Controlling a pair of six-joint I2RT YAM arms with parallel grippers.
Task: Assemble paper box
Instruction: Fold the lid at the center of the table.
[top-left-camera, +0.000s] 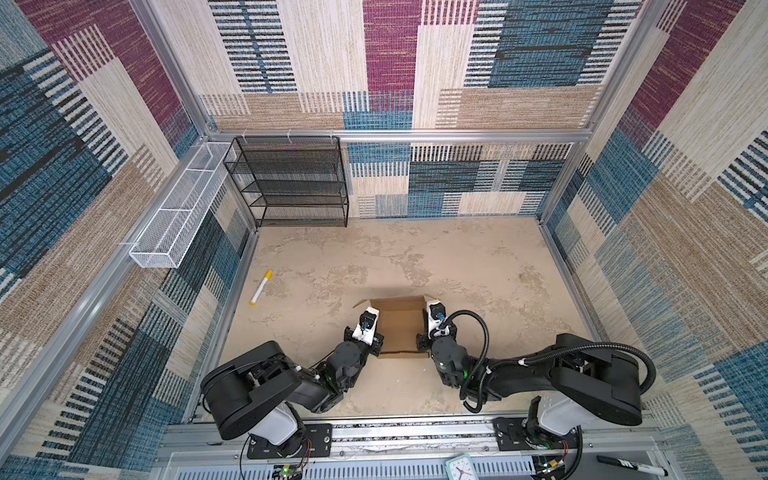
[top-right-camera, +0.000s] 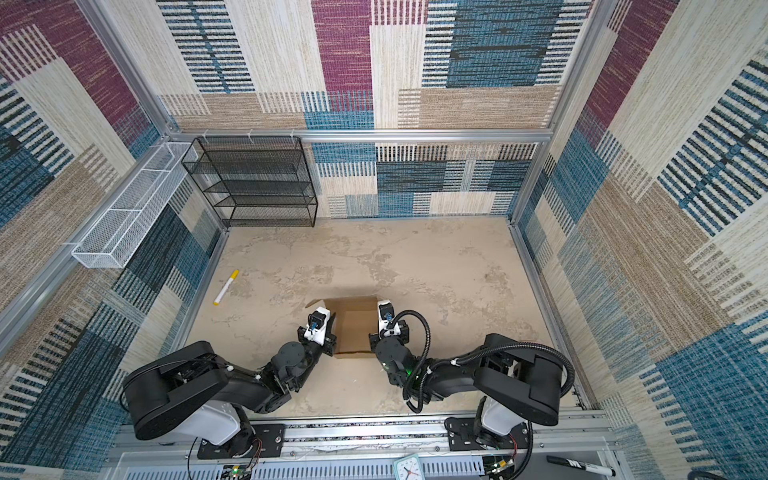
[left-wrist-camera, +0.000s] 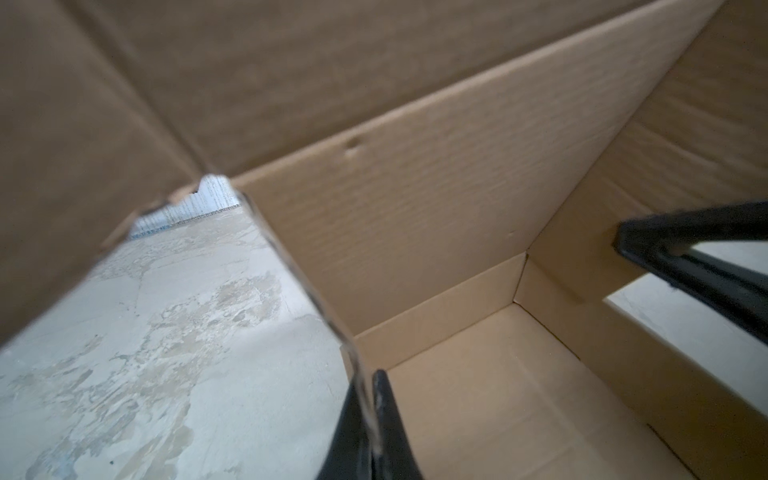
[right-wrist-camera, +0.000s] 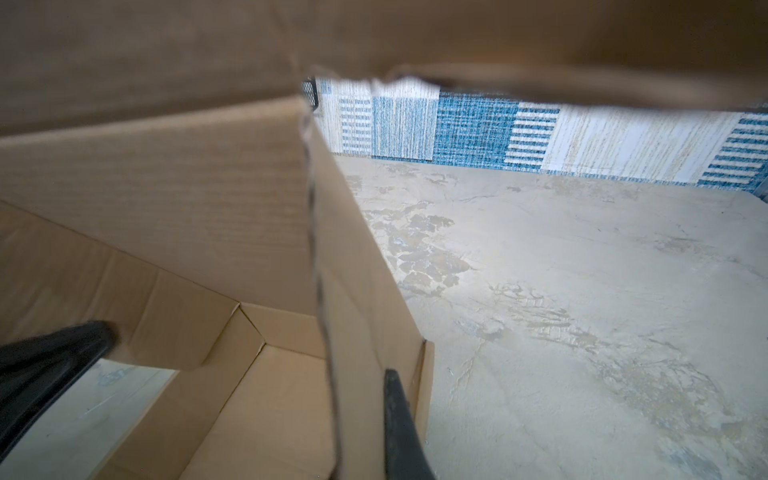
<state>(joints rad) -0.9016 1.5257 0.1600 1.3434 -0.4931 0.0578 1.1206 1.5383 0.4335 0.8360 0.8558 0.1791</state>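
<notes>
2 arms flank the box (top-left-camera: 401, 328), near-centre on the table (top-left-camera: 478, 266). left gripper (left-wrist-camera: 368, 386) pinches its left wall's top edge, right gripper (right-wrist-camera: 365, 386) its right wall's, fingers tight on cardboard. bare table beyond the far wall; marker (top-left-camera: 261, 287) well left.

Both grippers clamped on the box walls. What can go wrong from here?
1. The left gripper and right gripper are each shut on a thin upright side wall of the paper box. Uneven pulls could crease a wall or let it slip out.
2. The large flap leans over both wrist cameras and hides much of the far side. It might drop onto the grippers mid-fold.
</notes>
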